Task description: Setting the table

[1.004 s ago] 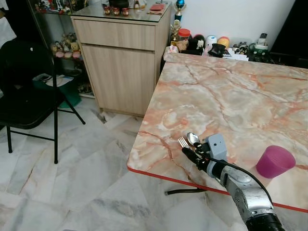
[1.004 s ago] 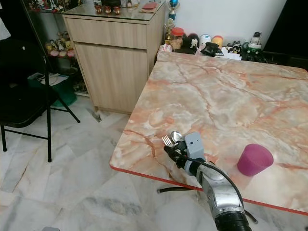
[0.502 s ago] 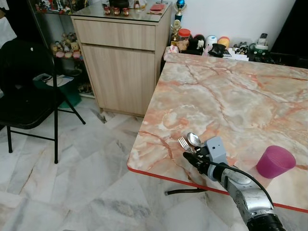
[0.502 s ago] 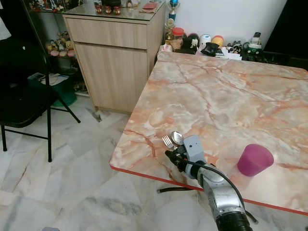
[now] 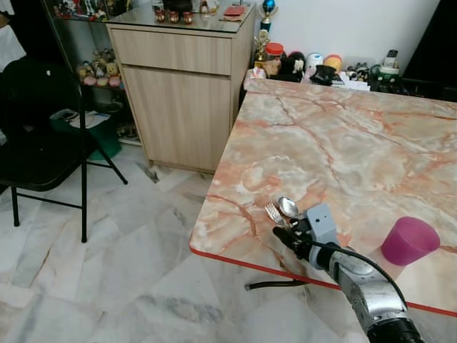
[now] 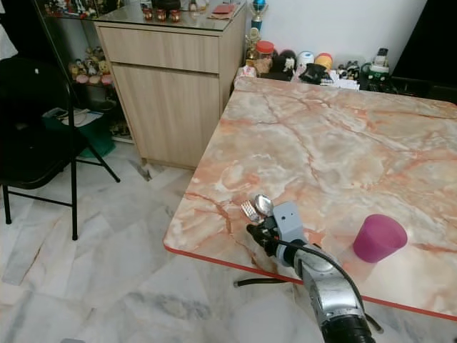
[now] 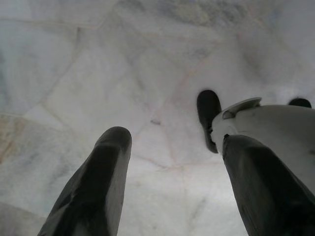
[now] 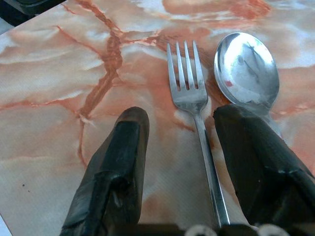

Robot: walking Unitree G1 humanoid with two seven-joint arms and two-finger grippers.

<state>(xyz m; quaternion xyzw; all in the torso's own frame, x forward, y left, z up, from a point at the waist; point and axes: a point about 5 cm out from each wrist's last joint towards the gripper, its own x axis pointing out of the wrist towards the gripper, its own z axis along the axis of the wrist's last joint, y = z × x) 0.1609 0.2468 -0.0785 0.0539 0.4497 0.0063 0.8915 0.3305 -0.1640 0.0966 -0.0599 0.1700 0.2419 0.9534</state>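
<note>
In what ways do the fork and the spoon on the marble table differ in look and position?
The fork ends in four thin tines, while the spoon ends in a round, mirror-like bowl. The fork's handle runs in the gap between the right gripper's open fingers, while the spoon's handle passes under one finger. Both are silver metal and lie flat, side by side, near the table edge.

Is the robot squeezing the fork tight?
No, the right gripper is open: the fork lies on the table between its spread fingers.
</note>
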